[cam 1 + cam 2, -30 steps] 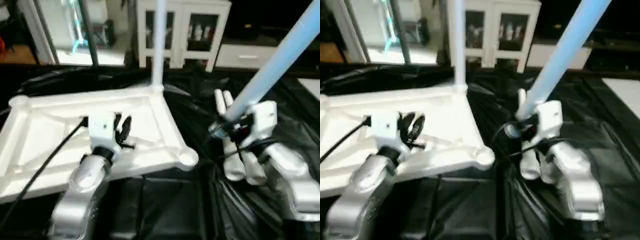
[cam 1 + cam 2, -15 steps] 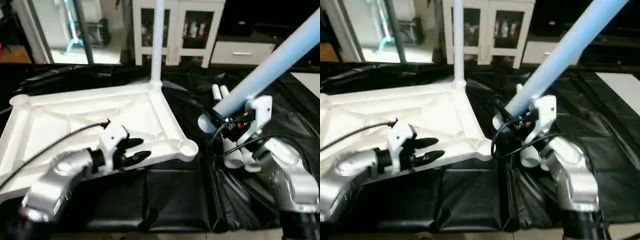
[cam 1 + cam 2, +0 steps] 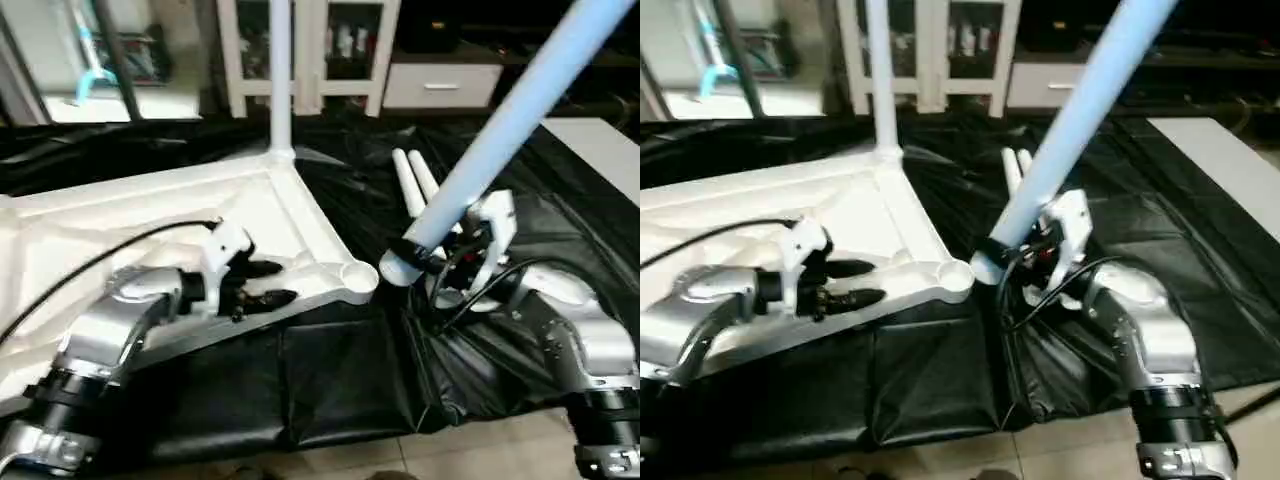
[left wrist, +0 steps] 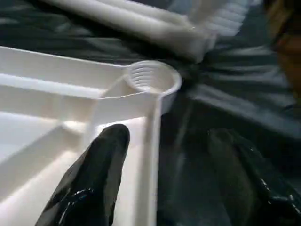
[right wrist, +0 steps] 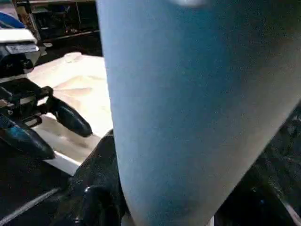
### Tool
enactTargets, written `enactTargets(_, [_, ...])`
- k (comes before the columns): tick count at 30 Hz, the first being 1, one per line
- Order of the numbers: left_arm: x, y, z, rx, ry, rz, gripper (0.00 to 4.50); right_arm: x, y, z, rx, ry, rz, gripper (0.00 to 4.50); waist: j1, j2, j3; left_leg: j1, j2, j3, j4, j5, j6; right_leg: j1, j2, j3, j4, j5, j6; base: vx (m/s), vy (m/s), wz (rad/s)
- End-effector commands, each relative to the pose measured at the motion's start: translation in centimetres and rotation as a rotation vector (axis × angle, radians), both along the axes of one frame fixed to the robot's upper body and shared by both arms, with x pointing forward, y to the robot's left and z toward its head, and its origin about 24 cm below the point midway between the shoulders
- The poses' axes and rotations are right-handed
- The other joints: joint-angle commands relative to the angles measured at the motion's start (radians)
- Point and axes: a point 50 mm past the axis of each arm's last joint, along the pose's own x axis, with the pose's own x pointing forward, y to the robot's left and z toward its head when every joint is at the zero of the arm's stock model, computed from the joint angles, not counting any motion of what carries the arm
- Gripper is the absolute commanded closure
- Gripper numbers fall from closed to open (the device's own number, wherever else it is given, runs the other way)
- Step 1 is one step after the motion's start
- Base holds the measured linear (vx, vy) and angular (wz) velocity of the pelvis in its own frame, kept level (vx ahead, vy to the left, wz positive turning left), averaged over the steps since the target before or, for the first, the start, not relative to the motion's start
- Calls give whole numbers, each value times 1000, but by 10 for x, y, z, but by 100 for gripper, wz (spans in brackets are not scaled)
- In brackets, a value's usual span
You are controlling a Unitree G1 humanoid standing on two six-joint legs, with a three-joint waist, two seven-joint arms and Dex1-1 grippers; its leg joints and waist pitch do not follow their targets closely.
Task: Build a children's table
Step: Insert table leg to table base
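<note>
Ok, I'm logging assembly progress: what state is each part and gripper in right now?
tabletop: upside down on the black sheet, ribs up
fitted leg: upright in the far corner socket
near corner socket: empty
held leg: tilted, gripped near its end by the right gripper
spare legs: two, lying on the sheet
left gripper: open, straddling the tabletop's rim

The held leg (image 3: 505,120) runs past the top edge.

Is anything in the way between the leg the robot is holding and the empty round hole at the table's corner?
Nothing visible. The leg in the right gripper ends just beside the empty corner hole, with only a small open gap between them.
</note>
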Motion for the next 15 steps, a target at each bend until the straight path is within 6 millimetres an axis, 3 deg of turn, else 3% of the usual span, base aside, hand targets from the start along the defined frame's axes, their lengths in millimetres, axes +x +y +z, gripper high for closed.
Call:
enactTargets(1, [-1,-8,7,-32,-15,-30,148,7,-3,7,-22,-41,-23,262,-1,-1,-59,33,118,-69,-110,-611,-138,9,-122,62,-87,-257,-172,0,0,0])
enactTargets(3, [1,-8,4,4,-31,-15,148,9,-4,7,-27,-40,-30,262,9,-12,-56,32,119,-58,-91,-534,-85,8,-139,73,-106,-353,-162,0,0,0])
enactTargets(5, [3,-7,2,41,-42,9,148,10,-4,9,-35,-44,-23,262,19,3,-51,31,127,-58,-93,-479,-60,7,-135,77,-107,-350,-155,0,0,0])
enactTargets(6, [6,-5,-1,100,-68,28,148,10,-3,11,-43,-52,-6,262,15,2,-55,26,132,-56,-107,-452,-52,10,-115,71,-95,-265,-161,0,0,0])
enactTargets(7, [6,-3,-4,151,-77,37,148,9,-3,11,-53,-59,-5,262,14,-3,-66,31,136,-53,-110,-417,-36,12,-106,66,-83,-163,-180,0,0,0])
enactTargets(9, [4,1,-7,192,-75,76,148,7,-4,8,-68,-62,-21,262,16,1,-68,35,136,-43,-108,-376,-8,9,-106,66,-79,-92,-207,29,-6,-1])
enactTargets(10, [3,1,-7,188,-75,93,148,7,-4,7,-69,-61,-25,262,20,7,-76,36,133,-35,-100,-341,0,13,-110,67,-79,-53,-225,59,-13,-2])
enactTargets(11, [3,1,-7,188,-75,93,148,7,-4,7,-69,-61,-25,262,25,3,-80,31,133,-31,-95,-276,23,22,-115,68,-76,14,-241,76,-14,-3])
enactTargets(12, [2,-1,-6,121,-64,167,148,5,-4,4,-67,-59,-40,262,28,9,-87,28,134,-30,-90,-229,35,27,-116,67,-66,69,-252,86,-12,-5])
enactTargets(13, [2,-2,-5,93,-55,187,148,4,-4,4,-63,-55,-46,262,33,7,-90,30,137,-27,-83,-130,68,28,-113,62,-56,193,-273,86,-12,-5])
enactTargets(15, [-1,-5,-5,70,-51,186,148,3,-4,3,-58,-52,-49,262,41,1,-95,31,133,-20,-71,-38,130,28,-112,61,-48,288,-291,76,-8,-2])
